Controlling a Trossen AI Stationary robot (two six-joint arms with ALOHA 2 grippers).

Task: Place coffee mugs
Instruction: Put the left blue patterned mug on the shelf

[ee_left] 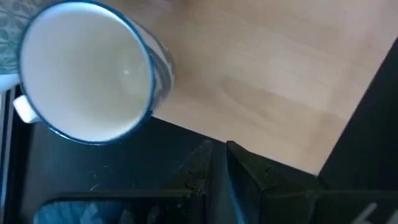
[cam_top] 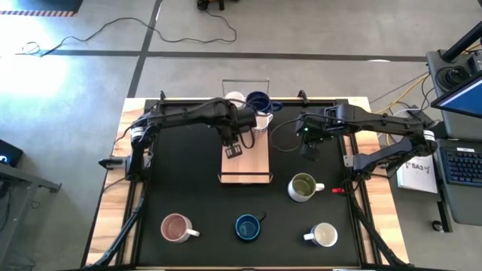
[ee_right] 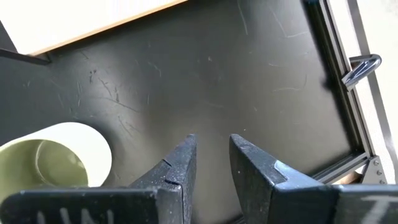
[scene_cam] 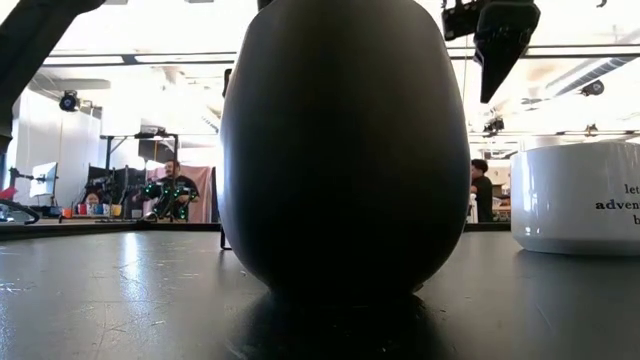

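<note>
High view: my left end effector (cam_top: pixel 233 151) hangs over the wooden tray (cam_top: pixel 256 169) at the tabletop's (cam_top: pixel 188 188) centre, its fingers nearly together and carrying nothing. At the tray's 12 o'clock end stand a white mug (cam_top: pixel 235 99), a dark blue mug (cam_top: pixel 260 100) and a blue-rimmed mug (cam_top: pixel 263 120). My right end effector (cam_top: pixel 309 150) waits at 3 o'clock of the tray, slightly parted and empty. An olive green mug (cam_top: pixel 303 187), a pink-lined mug (cam_top: pixel 176 227), another blue mug (cam_top: pixel 248 226) and a cream mug (cam_top: pixel 324 235) remain loose toward 6 o'clock.

Low view: a dark mug (scene_cam: pixel 340 150) fills the middle; a white lettered mug (scene_cam: pixel 580 195) sits at 3 o'clock. People and lit ceiling panels show beyond.

Left wrist view: the blue-rimmed mug (ee_left: pixel 87 71) stands upright at the tray's edge, apart from my fingers (ee_left: pixel 202 168).

Right wrist view: the olive green mug (ee_right: pixel 53 158) is near my fingers (ee_right: pixel 180 165), untouched.

Step done well: I judge a loose mug comes next; open wider, straddle the rim, lift level.

Surface: matte black, scratched, framed by rails.
</note>
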